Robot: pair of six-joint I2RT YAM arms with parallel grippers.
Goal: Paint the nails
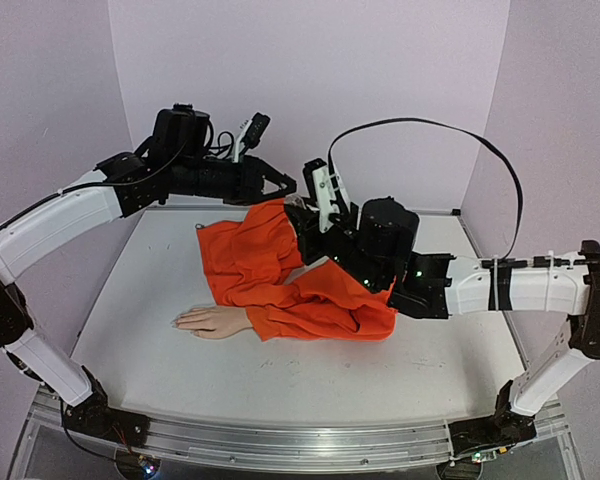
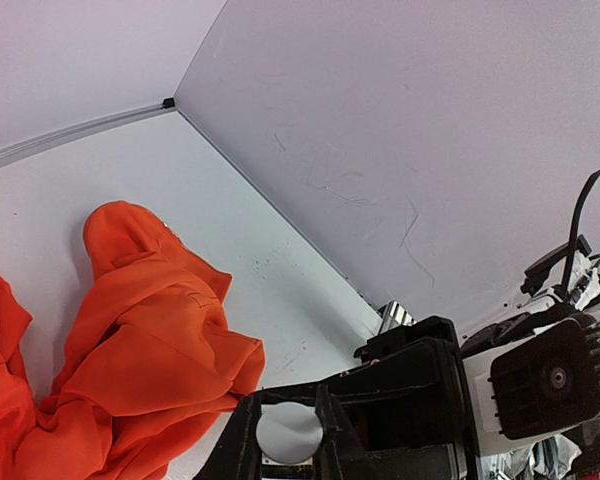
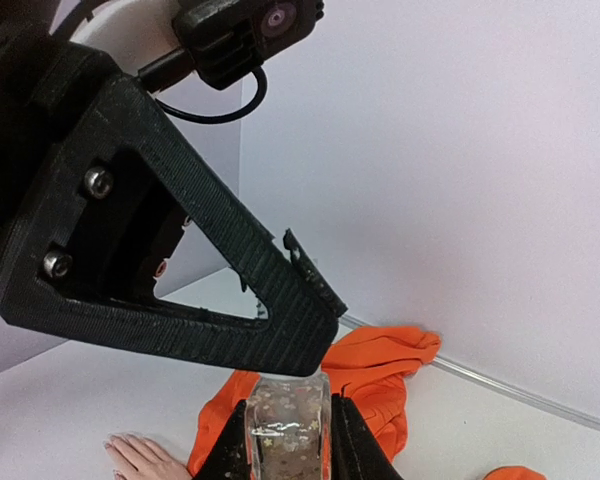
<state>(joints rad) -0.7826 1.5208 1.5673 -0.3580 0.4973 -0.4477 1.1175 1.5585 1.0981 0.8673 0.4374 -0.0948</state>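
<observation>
Grips small clear glass bottle (image 3: 285,425) in right fingers (image 3: 352,455), holds its white cap between left fingers (image 3: 280,325); rests tiny nails (image 1: 179,321) of pale peach mannequin hand (image 1: 212,321) on white desk (image 1: 310,380), front-left.

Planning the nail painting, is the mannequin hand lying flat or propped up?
Flat: the mannequin hand lies on the table, fingers stretched out, none raised.

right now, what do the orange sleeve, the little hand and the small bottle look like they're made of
orange sleeve: soft cloth, matte, going by its folds and creases. hand: probably plastic or rubber, smooth, even pale peach. bottle: clear glass or hard plastic, glossy, star-like flecks showing through.
</observation>
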